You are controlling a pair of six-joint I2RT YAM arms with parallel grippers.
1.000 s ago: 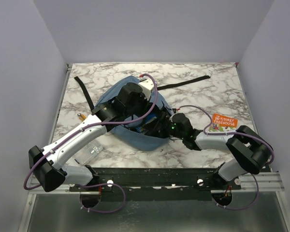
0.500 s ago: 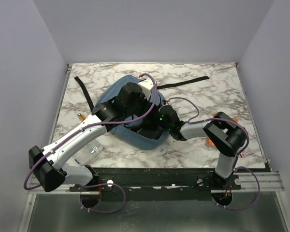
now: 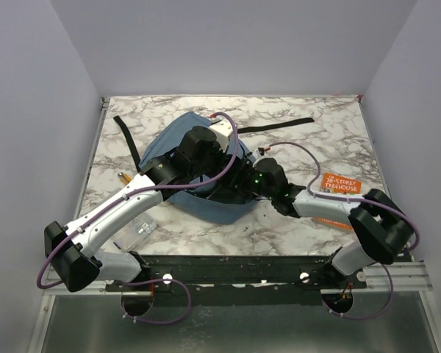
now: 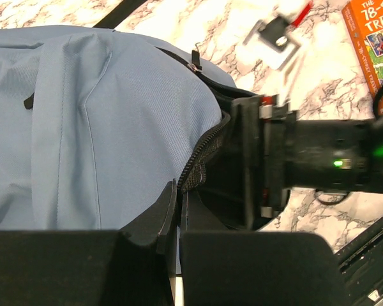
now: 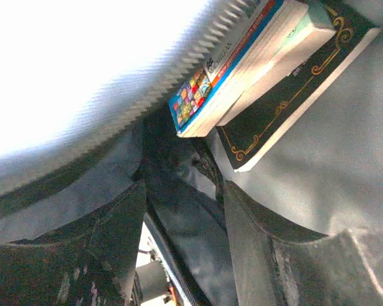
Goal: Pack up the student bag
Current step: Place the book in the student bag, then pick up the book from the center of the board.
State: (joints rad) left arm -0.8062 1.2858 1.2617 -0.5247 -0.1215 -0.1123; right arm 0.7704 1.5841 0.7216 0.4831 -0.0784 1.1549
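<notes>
The student bag [image 3: 178, 143], dusty blue, lies in the middle of the table with its mouth towards the right. My left gripper [image 4: 177, 203] is shut on the bag's black zip edge [image 4: 203, 156] and holds the mouth up. My right arm's wrist [image 3: 270, 180] reaches into that mouth. Inside the bag, my right gripper [image 5: 185, 210] stands open with only dark lining between its fingers. Just beyond it lie three books: one with a colourful spine [image 5: 236, 64], a pale green one and a black one with gold ornament [image 5: 293, 83].
An orange Treehouse book [image 3: 341, 184] lies on the marble table [image 3: 316, 147] at the right, close to my right forearm. A clear plastic case [image 3: 136, 232] sits near the left arm's base. Black straps [image 3: 279, 126] trail from the bag towards the back.
My right arm pushed deeper into the bag's mouth, its elbow swinging over the orange book, then drew back a little to the right. The left gripper has kept its hold on the zip edge.
</notes>
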